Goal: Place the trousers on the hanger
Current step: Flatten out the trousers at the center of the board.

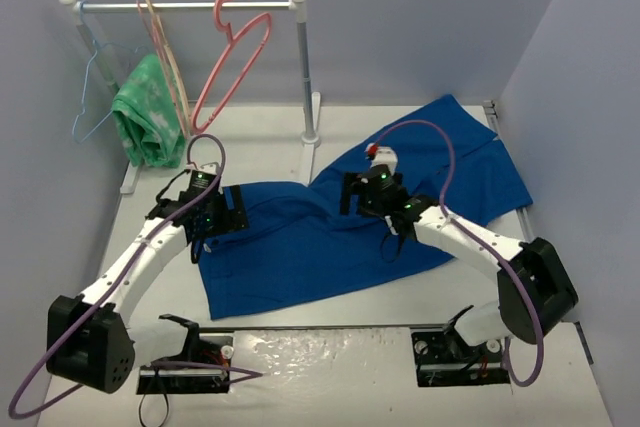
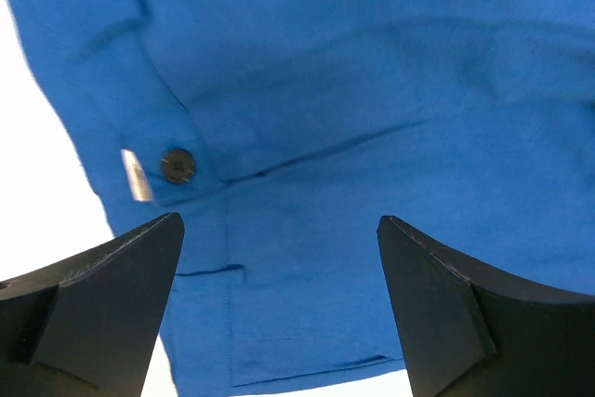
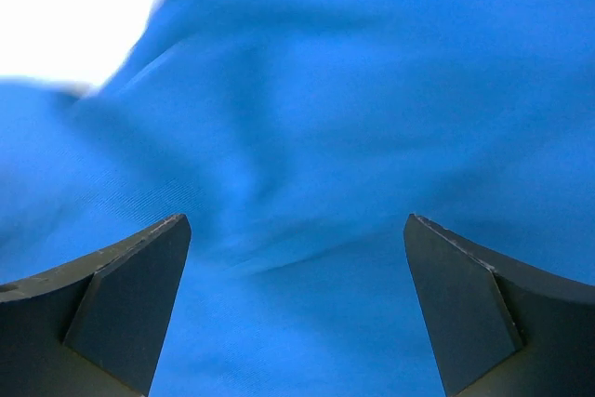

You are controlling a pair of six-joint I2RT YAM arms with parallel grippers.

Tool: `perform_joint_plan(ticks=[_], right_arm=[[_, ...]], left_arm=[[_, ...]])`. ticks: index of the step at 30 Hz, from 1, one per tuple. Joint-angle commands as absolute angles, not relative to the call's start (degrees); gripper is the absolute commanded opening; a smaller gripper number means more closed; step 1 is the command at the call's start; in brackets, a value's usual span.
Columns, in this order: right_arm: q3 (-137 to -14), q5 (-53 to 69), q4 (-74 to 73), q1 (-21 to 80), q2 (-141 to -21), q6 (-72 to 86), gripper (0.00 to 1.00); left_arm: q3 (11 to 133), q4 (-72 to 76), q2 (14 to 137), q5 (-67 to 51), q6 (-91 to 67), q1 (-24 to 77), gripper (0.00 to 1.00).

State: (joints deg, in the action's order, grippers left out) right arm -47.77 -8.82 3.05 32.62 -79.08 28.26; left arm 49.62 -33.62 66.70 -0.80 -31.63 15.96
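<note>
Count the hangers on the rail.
3: light-blue hanger at the left end of the rail, beige hanger by the green cloth, pink hanger toward the right. The cloth may hide another.

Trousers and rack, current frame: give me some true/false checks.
1. The trousers lie on the table. True.
2. The pink hanger lies on the table. False: it hangs from the rail.
3. The left tool and the right tool are both open above blue cloth. True.
4. The left tool grips the button. False: the button lies free ahead of its open jaws.
5. The green cloth lies on the trousers. False: it hangs at the rail, apart from them.
</note>
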Motion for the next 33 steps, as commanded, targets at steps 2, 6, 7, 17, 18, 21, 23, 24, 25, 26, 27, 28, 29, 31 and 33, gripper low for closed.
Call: perform_joint_plan(ticks=[2,6,7,17,18,21,23,24,25,26,27,28,29,31,33], right_arm=[[-52.57,-15.51,3.16,53.05,-87.82,20.79,0.96],[-56.17,-13.98,5.55,62.08,-95.05,18.55,0.96],[-57.10,-13.60,6.42,63.75,-97.00,17.75,0.96],[-65.02,0.41,-1.82,67.00,-107.87,12.74,0.96],[-65.17,1.77,-5.35,67.47,-107.92,12.74,0.97],[-63.76,6.56,-11.04,69.16,-106.37,13.68,0.96],[-62.09,10.67,-12.84,69.96,-104.79,14.81,0.96],[-61.41,11.93,-13.95,70.52,-103.69,15.57,0.96],[-60.80,12.98,-15.13,71.10,-102.57,16.35,0.96],[-60.20,14.56,-15.82,71.34,-102.18,16.58,0.96],[-59.89,15.30,-16.52,71.60,-101.60,16.69,0.96],[-59.44,16.47,-16.82,71.67,-100.80,16.57,0.96],[-58.97,17.74,-17.07,71.72,-100.01,16.41,0.96],[-58.62,20.65,-17.98,71.79,-99.03,15.39,0.96],[-59.10,21.29,-19.37,72.20,-97.78,13.79,0.96]], left_arm=[[51.20,-32.24,64.33,0.51,-34.72,16.87,0.83],[56.25,-38.45,58.77,7.92,-30.58,16.59,0.83],[57.86,-39.68,57.44,9.01,-29.33,16.44,0.83],[60.59,-41.97,53.04,12.18,-26.37,16.35,0.84],[60.79,-41.88,53.13,12.02,-26.33,16.35,0.84],[61.20,-41.21,53.46,11.89,-26.19,16.35,0.84],[61.64,-40.74,53.90,11.41,-26.19,16.35,0.84],[61.78,-40.50,54.47,11.10,-26.31,16.35,0.84],[61.88,-40.25,55.11,10.77,-26.46,16.35,0.84],[62.03,-40.10,55.42,9.95,-26.61,16.35,0.84],[62.05,-39.85,55.84,9.31,-26.78,16.35,0.84],[62.05,-39.65,56.40,8.77,-27.18,16.39,0.84],[62.05,-39.45,56.97,8.22,-27.60,16.44,0.84],[62.06,-39.05,57.85,6.81,-27.82,16.55,0.84],[62.13,-39.19,58.55,6.45,-28.10,16.68,0.84]])
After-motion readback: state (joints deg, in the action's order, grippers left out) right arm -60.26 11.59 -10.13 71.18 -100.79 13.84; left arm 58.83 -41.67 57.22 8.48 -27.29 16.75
